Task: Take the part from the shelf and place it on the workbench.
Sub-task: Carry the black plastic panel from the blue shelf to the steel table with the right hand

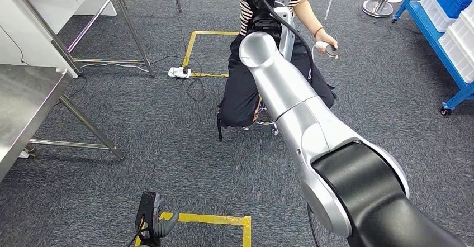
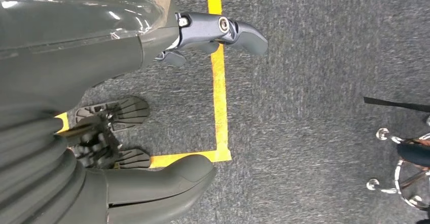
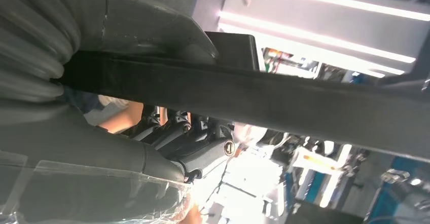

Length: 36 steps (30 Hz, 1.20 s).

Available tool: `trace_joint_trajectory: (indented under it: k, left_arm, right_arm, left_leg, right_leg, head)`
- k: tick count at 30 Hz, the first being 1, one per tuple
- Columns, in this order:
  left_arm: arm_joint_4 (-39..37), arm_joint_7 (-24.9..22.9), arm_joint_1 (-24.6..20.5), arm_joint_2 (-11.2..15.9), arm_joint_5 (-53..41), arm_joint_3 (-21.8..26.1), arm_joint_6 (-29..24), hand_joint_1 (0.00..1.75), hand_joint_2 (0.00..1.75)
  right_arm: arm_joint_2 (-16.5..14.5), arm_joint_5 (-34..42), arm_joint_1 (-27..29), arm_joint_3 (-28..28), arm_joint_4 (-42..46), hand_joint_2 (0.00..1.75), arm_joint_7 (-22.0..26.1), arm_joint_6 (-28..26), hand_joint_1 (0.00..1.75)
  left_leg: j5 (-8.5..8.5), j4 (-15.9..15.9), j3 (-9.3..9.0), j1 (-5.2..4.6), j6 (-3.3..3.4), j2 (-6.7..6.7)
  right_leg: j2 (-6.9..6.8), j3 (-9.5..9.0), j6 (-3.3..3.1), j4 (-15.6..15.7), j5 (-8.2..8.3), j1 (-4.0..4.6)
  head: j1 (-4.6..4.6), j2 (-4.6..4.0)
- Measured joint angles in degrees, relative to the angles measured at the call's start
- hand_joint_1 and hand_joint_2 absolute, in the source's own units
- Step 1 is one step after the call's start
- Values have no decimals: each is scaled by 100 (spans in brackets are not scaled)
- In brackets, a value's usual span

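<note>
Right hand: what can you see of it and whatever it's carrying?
The right hand, at the end of a raised silver arm, has a grey ribbed cover, a thick grey thumb and darker fingers. It grips a long, flat black part, matte and bar-like, which crosses the whole wrist view between thumb and fingers. In the head view the arm reaches forward toward a seated person. The part's ends are out of frame, so its full shape is unclear.
</note>
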<state>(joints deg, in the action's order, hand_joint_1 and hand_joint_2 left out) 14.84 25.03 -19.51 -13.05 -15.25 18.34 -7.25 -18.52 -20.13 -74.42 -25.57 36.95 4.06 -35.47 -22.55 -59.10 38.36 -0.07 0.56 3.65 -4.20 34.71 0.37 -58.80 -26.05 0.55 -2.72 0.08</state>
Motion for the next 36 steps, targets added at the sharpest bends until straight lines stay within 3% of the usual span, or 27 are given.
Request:
trace_joint_trajectory:
  k: [3, 4, 5, 8, 9, 10, 11, 13, 15, 17, 18, 20, 22, 24, 25, 27, 29, 31, 33, 34, 36]
  left_arm:
    - [0, 0, -5, -2, -3, -5, -3, 0, 175]
    - [0, -2, -8, -1, -11, -16, -6, 0, 175]
    - [2, -9, -18, -2, -19, -31, -6, 0, 175]
    - [10, -32, -59, -16, -32, -71, 20, 0, 175]
    - [11, -35, -61, -20, -32, -74, 27, 0, 175]
    - [11, -37, -56, -20, -33, -75, 23, 0, 175]
    - [12, -38, -54, -20, -37, -76, 14, 0, 175]
    - [15, -40, -56, -23, -48, -80, -5, 0, 175]
    - [17, -47, -59, -30, -64, -83, -10, 0, 175]
    - [17, -59, -56, -33, -87, -83, -3, 0, 175]
    - [18, -64, -53, -33, -100, -83, 2, 0, 175]
    - [19, -69, -57, -35, -111, -84, 8, 0, 175]
    - [20, -73, -62, -40, -119, -85, 18, 0, 175]
    - [20, -75, -57, -44, -140, -86, 44, 0, 175]
    - [20, -76, -55, -46, -160, -90, 57, 0, 175]
    - [20, -74, -55, -50, -221, -103, 82, 0, 175]
    - [20, -68, -67, -75, -294, -142, 104, 0, 175]
    - [21, -65, -81, -120, -339, -192, 111, 0, 175]
    - [22, -63, -81, -157, -351, -222, 108, 0, 175]
    - [23, -61, -80, -169, -351, -229, 107, 0, 175]
    - [25, -62, -89, -182, -346, -236, 85, 0, 175]
  right_arm:
    - [1, 12, -8, 0, -9, 175, 8, -1, 175]
    - [-1, 23, -14, -1, -29, 175, 16, -3, 175]
    - [-1, 40, -26, -4, -65, 175, 20, -7, 175]
    - [14, 132, -69, -18, -229, 175, 35, -18, 175]
    - [16, 167, -69, -19, -267, 175, 55, -18, 175]
    - [13, 205, -65, -21, -293, 175, 88, -19, 175]
    - [10, 235, -64, -23, -311, 175, 126, -21, 175]
    - [9, 251, -67, -27, -326, 175, 186, -27, 175]
    - [10, 214, -64, -27, -340, 175, 204, -31, 175]
    - [0, 165, -39, -26, -360, 175, 224, -31, 175]
    - [-4, 140, -25, -24, -366, 175, 245, -31, 175]
    - [-8, 89, -13, -15, -370, 175, 297, -31, 175]
    - [-6, 37, -1, 2, -376, 175, 324, -31, 175]
    - [-4, -67, 46, 23, -382, 175, 321, -31, 175]
    - [-3, -179, 80, 39, -380, 175, 300, -31, 175]
    - [1, -576, 174, 102, -319, 175, 206, -31, 175]
    - [17, -1105, 345, 220, -101, 175, 81, -23, 175]
    - [38, -1571, 611, 377, 269, 175, -18, 9, 175]
    - [53, -1906, 914, 535, 689, 175, -112, 58, 175]
    - [58, -2022, 1049, 603, 887, 175, -155, 81, 175]
    - [78, -2195, 1247, 721, 1215, 175, -199, 129, 175]
  left_leg:
    - [4, -1, 5, 5, 14, -25]
    - [4, 0, 10, -7, 29, -54]
    - [19, 18, -2, -2, 75, -124]
    - [62, 74, -43, 26, 232, -465]
    - [63, 74, -44, 25, 243, -555]
    - [63, 73, -46, 25, 243, -630]
    - [64, 72, -52, 26, 242, -705]
    - [65, 64, -55, 21, 225, -845]
    - [74, 58, -32, 16, 179, -955]
    - [93, 69, -4, 26, 117, -1042]
    - [83, 59, 19, 31, 90, -1024]
    - [-69, -158, 141, 24, 33, -794]
    - [-399, -814, 455, 37, -21, -496]
    - [-611, -1440, 772, 70, -63, -408]
    - [-579, -1492, 808, 83, -75, -394]
    - [-270, -969, 543, 101, -84, -320]
    - [-39, -261, 150, 76, -65, -110]
    - [-15, 0, -3, 36, -7, -38]
    - [2, 18, -15, 30, 68, -183]
    - [11, 32, -30, 36, 106, -244]
    - [29, 58, -61, 58, 188, -357]
  right_leg:
    - [-9, -1, 3, 1, -1, -3]
    - [-42, -10, 10, 6, -3, -4]
    - [8, 15, 29, -65, -55, -17]
    - [340, 620, 54, -1311, -541, -60]
    - [391, 819, 61, -1673, -634, -64]
    - [399, 845, 91, -1664, -579, -68]
    - [414, 750, 130, -1416, -444, -76]
    - [571, 369, 189, -574, -96, -106]
    - [696, 119, 174, -66, 85, -120]
    - [642, 81, 122, -7, 113, -105]
    - [597, 73, 94, 7, 127, -111]
    - [501, 46, 31, 46, 144, -131]
    - [402, 29, -12, 58, 131, -120]
    - [290, 24, -30, 57, 118, -105]
    - [234, 23, -35, 56, 112, -103]
    - [133, 13, -38, 54, 97, -103]
    - [46, 6, -12, 48, 70, -62]
    - [-45, -2, 29, 47, 46, -10]
    - [-142, -21, 74, 49, 14, -8]
    - [-106, -8, 98, -5, -32, -23]
    - [123, 199, 111, -439, -242, -59]
  head:
    - [9, 1]
    - [13, 1]
    - [17, 1]
    - [64, 0]
    - [77, 0]
    - [79, 0]
    - [81, 0]
    - [86, 0]
    - [82, -1]
    - [77, 0]
    - [75, 0]
    - [42, 0]
    - [10, -1]
    - [5, -1]
    - [1, -1]
    - [1, 0]
    - [-6, -1]
    - [7, 0]
    - [30, 0]
    - [37, -1]
    - [55, -1]
